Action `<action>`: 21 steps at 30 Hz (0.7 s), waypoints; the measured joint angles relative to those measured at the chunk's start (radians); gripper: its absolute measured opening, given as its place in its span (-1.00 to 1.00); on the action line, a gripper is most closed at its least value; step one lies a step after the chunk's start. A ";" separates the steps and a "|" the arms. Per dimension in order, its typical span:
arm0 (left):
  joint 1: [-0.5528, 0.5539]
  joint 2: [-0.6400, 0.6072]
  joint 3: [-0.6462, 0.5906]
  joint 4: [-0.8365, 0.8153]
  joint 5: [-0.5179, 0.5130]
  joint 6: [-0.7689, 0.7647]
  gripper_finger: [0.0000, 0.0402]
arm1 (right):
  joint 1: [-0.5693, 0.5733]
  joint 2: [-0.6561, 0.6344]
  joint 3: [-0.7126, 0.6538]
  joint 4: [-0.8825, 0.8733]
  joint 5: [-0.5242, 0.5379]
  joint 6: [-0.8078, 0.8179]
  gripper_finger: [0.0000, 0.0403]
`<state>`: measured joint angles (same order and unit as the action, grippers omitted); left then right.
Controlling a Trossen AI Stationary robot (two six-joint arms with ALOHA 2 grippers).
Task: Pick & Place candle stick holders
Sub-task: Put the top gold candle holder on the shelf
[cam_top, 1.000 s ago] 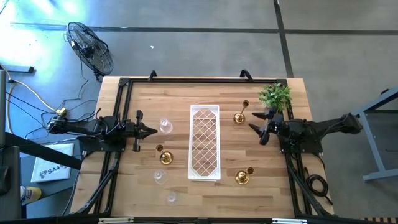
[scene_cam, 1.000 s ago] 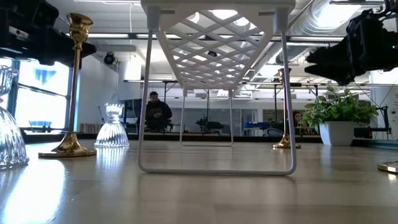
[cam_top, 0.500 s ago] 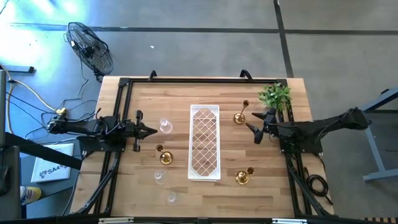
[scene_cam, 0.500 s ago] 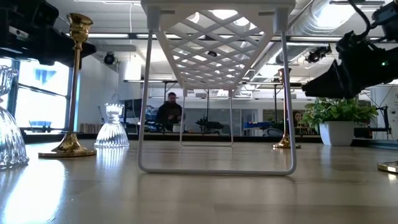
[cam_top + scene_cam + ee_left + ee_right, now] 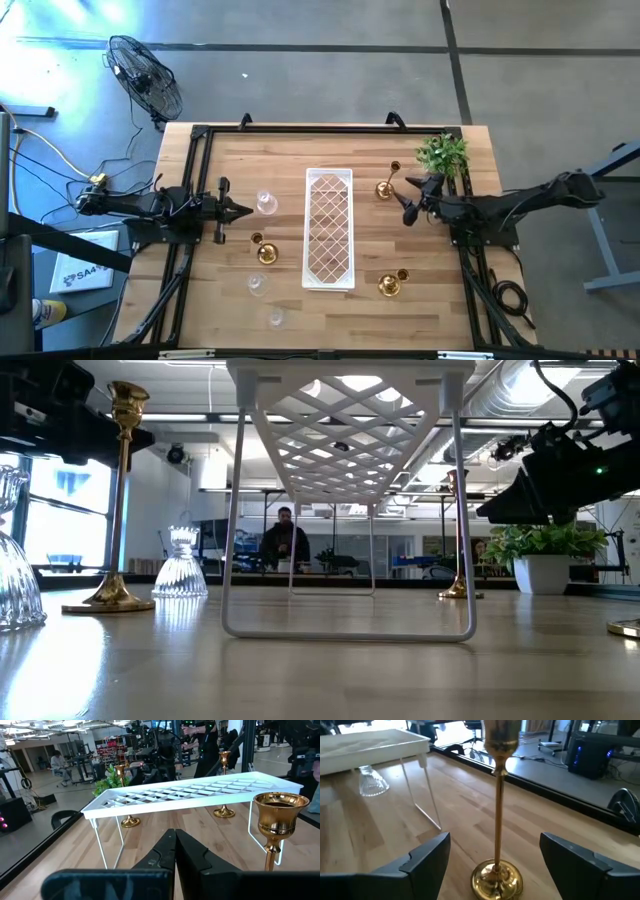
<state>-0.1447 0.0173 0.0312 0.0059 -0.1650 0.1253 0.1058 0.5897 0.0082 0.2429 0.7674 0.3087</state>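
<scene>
A tall thin-stemmed brass candle stick holder stands on its round base at the table's far right, beside a green plant. My right gripper is open just right of it. In the right wrist view its fingers appear on either side of the stem without touching. Two shorter brass holders and three glass holders stand on the wood. My left gripper waits shut at the left, level, touching nothing.
A long white lattice tray on thin wire legs stands in the table's middle. A potted plant sits at the far right corner, close behind my right arm. Black frame rails run along the table's edges.
My right gripper has moved toward the table's left and down, tipping its fingers below level, and now stands just right of the tall brass holder's stem. No holder has moved.
</scene>
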 joint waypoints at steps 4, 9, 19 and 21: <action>0.000 0.000 0.000 0.000 0.000 0.000 -1.00 | -0.017 0.041 0.000 0.061 0.006 0.004 0.50; 0.000 0.000 0.000 0.000 0.000 0.000 -1.00 | -0.031 0.104 0.000 0.125 -0.015 0.000 0.50; 0.000 0.000 0.000 0.004 -0.004 -0.010 -1.00 | -0.034 0.243 0.000 0.253 -0.040 -0.080 0.50; 0.000 0.000 0.000 0.004 0.001 -0.012 -1.00 | -0.034 0.262 0.000 0.289 -0.039 -0.100 0.50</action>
<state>-0.1444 0.0171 0.0311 0.0097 -0.1638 0.1130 0.0715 0.8515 0.0082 0.5321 0.7281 0.2083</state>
